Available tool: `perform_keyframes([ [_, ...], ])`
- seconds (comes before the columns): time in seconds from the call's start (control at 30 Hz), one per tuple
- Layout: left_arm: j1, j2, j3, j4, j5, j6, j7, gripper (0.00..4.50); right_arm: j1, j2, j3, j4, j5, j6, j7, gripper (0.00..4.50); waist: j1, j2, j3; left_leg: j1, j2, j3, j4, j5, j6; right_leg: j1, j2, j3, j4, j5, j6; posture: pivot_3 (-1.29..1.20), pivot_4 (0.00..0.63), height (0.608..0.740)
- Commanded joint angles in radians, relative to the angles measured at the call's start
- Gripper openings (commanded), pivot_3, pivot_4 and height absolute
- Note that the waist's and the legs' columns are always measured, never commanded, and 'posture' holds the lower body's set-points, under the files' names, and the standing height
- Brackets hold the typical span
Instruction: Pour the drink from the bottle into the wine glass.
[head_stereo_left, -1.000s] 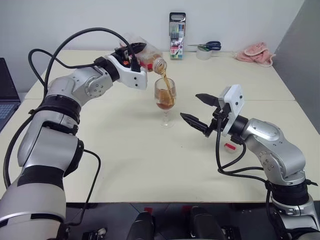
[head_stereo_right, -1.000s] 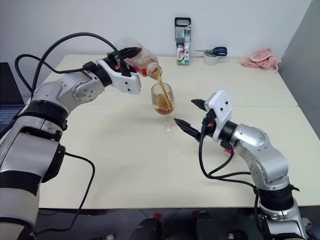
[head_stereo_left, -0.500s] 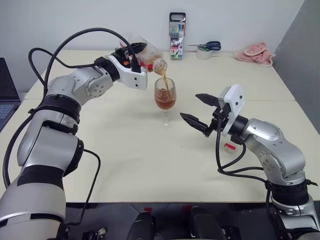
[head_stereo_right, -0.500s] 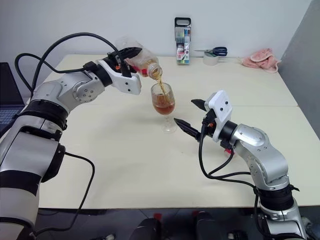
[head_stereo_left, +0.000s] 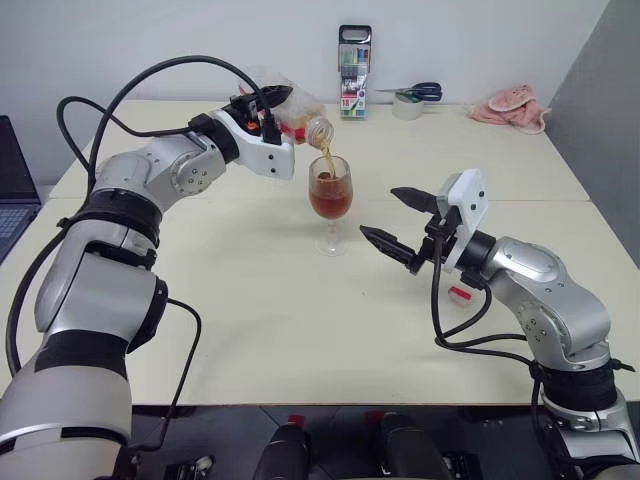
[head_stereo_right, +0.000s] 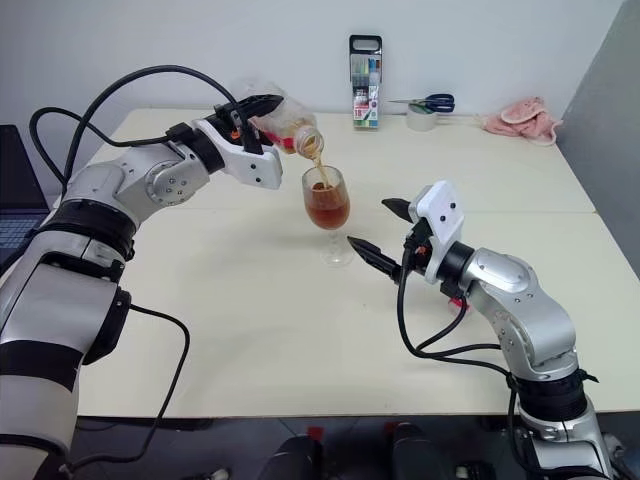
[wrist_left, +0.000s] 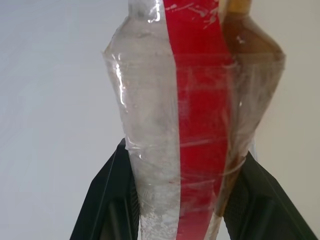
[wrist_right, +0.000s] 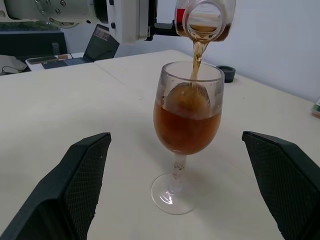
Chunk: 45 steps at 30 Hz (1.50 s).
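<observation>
1. Two pincers work over the table: the left pincer clamps the bottle, tipped mouth-down above the wine glass.
2. A thin stream of the drink falls into the glass, which stands upright, roughly half full.
3. The right pincer hangs wide apart, empty, just beside the glass.

Almost no readable text anywhere in these views.
The bottle carries a plain red label strip with no legible lettering, and the marker pack standing at the far edge of the counter has a legible "18" and other printing too small to make out.
</observation>
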Motion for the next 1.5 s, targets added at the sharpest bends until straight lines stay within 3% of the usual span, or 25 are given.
perform_keyframes([
  [0.03, 0.004, -0.002, 0.050, -0.007, -0.068, 0.014, -0.026, 1.69, -0.007, 0.011, -0.015, -0.037, 0.018, -0.015, -0.006, 4.50, 0.000, 0.000, 0.000, 0.000, 0.000, 0.000, 0.000, 0.000, 0.000, 0.000, 0.000, 0.000, 0.000, 0.000, 0.000, 0.00, 0.150, 0.740],
  [0.3, 0.076, -0.042, 0.131, -0.042, -0.216, 0.049, -0.134, 1.69, -0.024, 0.043, -0.009, -0.036, 0.006, -0.063, -0.006, 4.50, -0.002, 0.000, 0.000, 0.000, 0.000, 0.000, 0.000, 0.001, -0.002, 0.000, 0.000, 0.000, 0.000, 0.000, 0.000, 0.00, 0.150, 0.740],
  [0.4, 0.132, -0.086, 0.214, -0.080, -0.345, 0.101, -0.206, 1.69, -0.049, 0.067, -0.004, -0.022, -0.020, -0.103, -0.025, 4.50, -0.002, 0.000, 0.000, 0.000, 0.000, 0.000, 0.001, 0.001, -0.002, 0.000, 0.000, 0.000, 0.001, 0.000, 0.000, 0.00, 0.150, 0.740],
  [0.6, 0.263, -0.140, 0.420, -0.228, -0.615, 0.345, -0.335, 1.69, -0.079, 0.060, 0.037, -0.032, -0.022, -0.083, -0.002, 4.50, -0.007, 0.000, 0.000, 0.000, 0.001, -0.001, 0.001, 0.001, -0.002, 0.000, 0.000, 0.000, 0.001, 0.000, 0.000, 0.00, 0.150, 0.740],
  [0.73, 0.467, -0.162, 0.602, -0.402, -0.870, 0.630, -0.439, 1.69, -0.110, -0.009, 0.151, -0.071, -0.027, 0.074, 0.036, 4.50, -0.023, 0.002, -0.002, 0.002, 0.001, 0.000, 0.001, 0.001, -0.002, -0.001, -0.001, 0.001, 0.003, 0.000, 0.000, 0.00, 0.150, 0.740],
  [0.87, 0.653, -0.160, 0.702, -0.592, -0.991, 0.799, -0.467, 1.69, -0.154, 0.017, 0.181, -0.070, -0.008, 0.115, 0.037, 4.50, -0.036, 0.002, -0.001, 0.002, 0.001, -0.001, 0.001, 0.001, -0.002, -0.001, 0.000, 0.000, 0.004, 0.000, 0.000, 0.00, 0.150, 0.740],
  [1.07, 0.811, -0.174, 0.768, -0.735, -1.069, 0.916, -0.459, 1.69, -0.205, 0.045, 0.217, -0.027, -0.019, 0.111, 0.061, 4.50, -0.019, -0.002, -0.004, 0.002, 0.001, -0.003, 0.002, 0.001, -0.002, 0.000, -0.001, -0.001, 0.004, 0.000, 0.000, 0.00, 0.150, 0.740],
  [1.37, 0.850, -0.176, 0.780, -0.750, -1.081, 0.950, -0.460, 1.69, -0.231, 0.060, 0.238, 0.003, -0.033, 0.098, 0.095, 4.50, -0.004, -0.003, -0.005, 0.002, 0.001, -0.002, 0.002, 0.001, -0.002, 0.001, -0.001, 0.000, 0.003, 0.000, 0.000, 0.00, 0.150, 0.740],
  [1.5, 0.848, -0.179, 0.786, -0.738, -1.087, 0.957, -0.459, 2.97, -0.233, 0.072, 0.241, 0.010, -0.039, 0.097, 0.100, 4.50, -0.004, -0.003, -0.005, 0.003, 0.001, -0.001, 0.002, 0.001, -0.002, 0.001, -0.001, 0.000, 0.003, 0.000, 0.000, 0.00, 0.150, 0.740],
])
